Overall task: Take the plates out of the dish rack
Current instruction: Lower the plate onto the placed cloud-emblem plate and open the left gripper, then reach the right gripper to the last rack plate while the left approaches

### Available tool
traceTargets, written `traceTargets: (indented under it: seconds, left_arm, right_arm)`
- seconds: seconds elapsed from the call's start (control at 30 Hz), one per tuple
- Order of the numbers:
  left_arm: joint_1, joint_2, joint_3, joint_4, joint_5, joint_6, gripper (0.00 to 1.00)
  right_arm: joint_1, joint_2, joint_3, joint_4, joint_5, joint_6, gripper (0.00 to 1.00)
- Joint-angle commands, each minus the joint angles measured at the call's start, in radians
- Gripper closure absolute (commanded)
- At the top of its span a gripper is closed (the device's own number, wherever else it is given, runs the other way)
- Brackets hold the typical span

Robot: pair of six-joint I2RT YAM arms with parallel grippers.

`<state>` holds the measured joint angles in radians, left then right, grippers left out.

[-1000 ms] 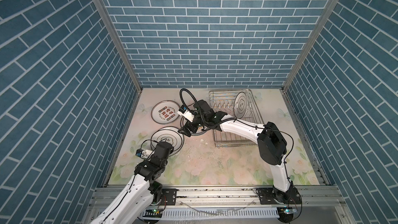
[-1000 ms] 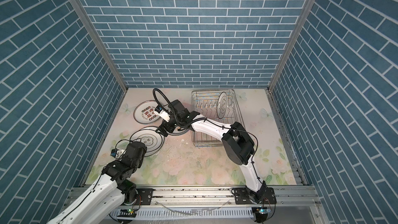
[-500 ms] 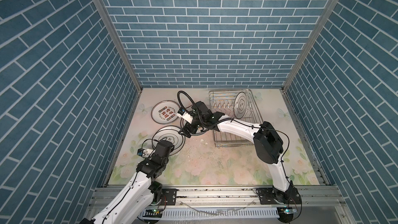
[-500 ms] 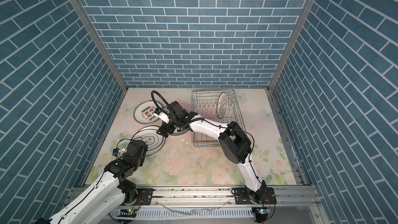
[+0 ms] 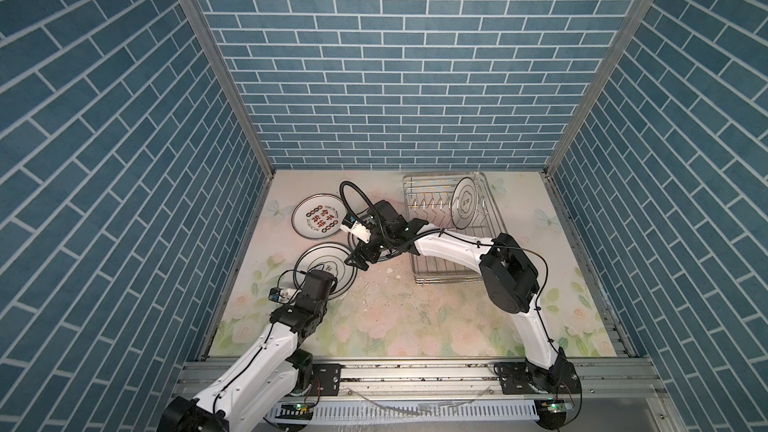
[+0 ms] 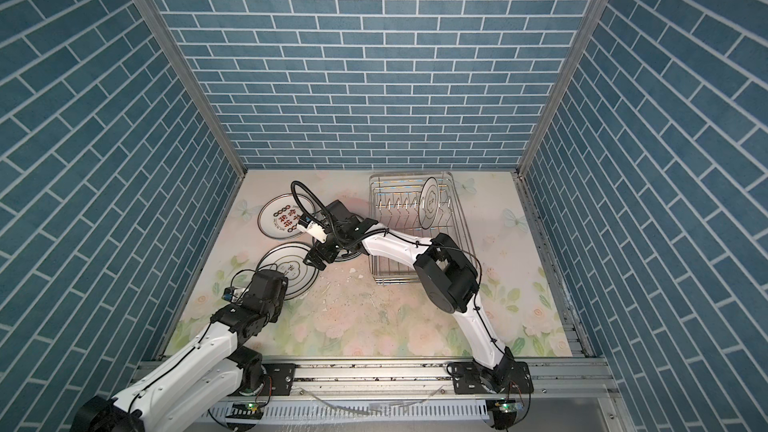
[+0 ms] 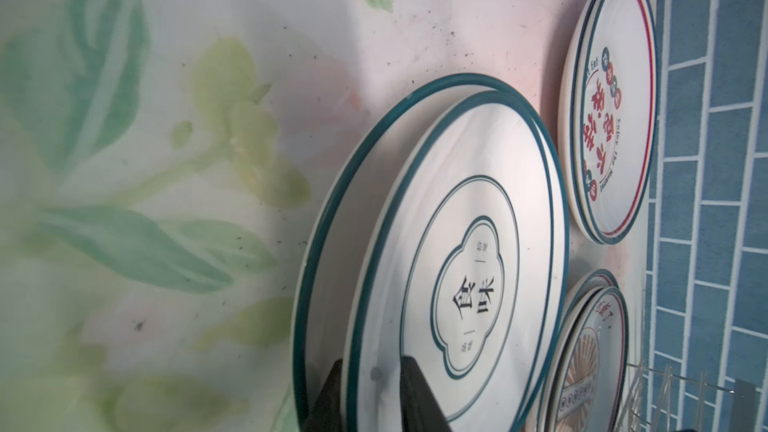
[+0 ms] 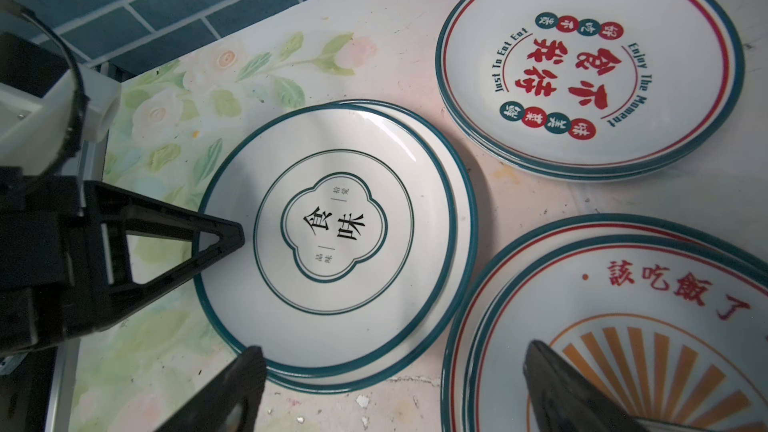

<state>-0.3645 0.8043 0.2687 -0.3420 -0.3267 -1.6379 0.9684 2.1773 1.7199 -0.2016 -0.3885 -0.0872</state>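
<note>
Two fingers of the left end effector (image 7: 374, 361) stand slightly apart with a plate rim between them, loose rather than pinched. That rim belongs to the top one of the flower-outline plates (image 8: 332, 222), two stacked flat at centre-left in both top views. The top plate sits off-centre, so a crescent of the lower rim shows. Black 食味 is printed inside the flower outline; the smaller characters are too small to read.

Right end effector (image 8: 395, 349): jaws wide apart, holding nothing. One finger hangs over the sunburst plates (image 8: 623, 326), the other over the edge of the flower-outline plates. The sunburst plates are two stacked, just right of the flower-outline plates in a top view. Red 該吃飯了 sits above orange rays. A narrow strip of worktop (image 5: 415, 317) separates the two stacks; rims close, not touching.

Red-lettered plates (image 8: 590, 64): two stacked, above the flower-outline plates in both top views, near the left wall. Legible: "Just To Eat Eat", "Enjoy The Moment", plus large red characters.

Dish rack (image 5: 451, 281): upper right of the worktop, by the back wall. One upright plate (image 5: 464, 203) stands toward its right end, a row of open prongs to its left.

Lower half of the worktop is open floral print, with a few white chips (image 5: 390, 271) near the middle.
</note>
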Motion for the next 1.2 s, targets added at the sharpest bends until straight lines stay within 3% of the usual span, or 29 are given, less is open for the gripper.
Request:
traceTargets:
  seconds: [0.0, 0.23, 0.5, 0.7, 0.87, 0.9, 0.97, 1.07, 1.17]
  left_arm:
    - [0.007, 0.012, 0.031, -0.022, -0.037, 0.022, 0.71]
    - [0.007, 0.052, 0.043, -0.015, -0.024, 0.039, 0.69]
    - [0.007, 0.036, 0.061, -0.066, -0.086, 0.047, 0.54]
    - [0.007, 0.037, 0.059, -0.060, -0.094, 0.052, 0.54]
    - [0.008, 0.008, 0.146, -0.194, -0.182, 0.111, 0.53]
    - [0.008, -0.004, 0.166, -0.208, -0.198, 0.139, 0.50]
    - [0.007, -0.034, 0.185, -0.185, -0.215, 0.187, 0.33]
    - [0.006, -0.080, 0.169, -0.022, -0.192, 0.338, 0.09]
    - [0.005, -0.105, 0.113, 0.207, -0.119, 0.470, 0.00]
  right_arm:
    - [-0.002, 0.009, 0.032, -0.004, -0.024, -0.048, 0.02]
    - [-0.004, -0.010, 0.005, 0.010, -0.006, -0.048, 0.03]
    - [-0.007, -0.069, -0.058, 0.055, 0.009, -0.037, 0.03]
    - [-0.013, -0.117, -0.114, 0.103, 0.034, -0.036, 0.03]
    - [-0.056, -0.207, -0.192, 0.196, 0.061, 0.084, 0.02]
    - [-0.064, -0.241, -0.221, 0.230, 0.091, 0.112, 0.02]
    - [-0.078, -0.304, -0.263, 0.255, 0.167, 0.138, 0.01]
    - [-0.103, -0.385, -0.296, 0.227, 0.335, 0.169, 0.01]
    - [-0.152, -0.463, -0.351, 0.219, 0.471, 0.212, 0.01]
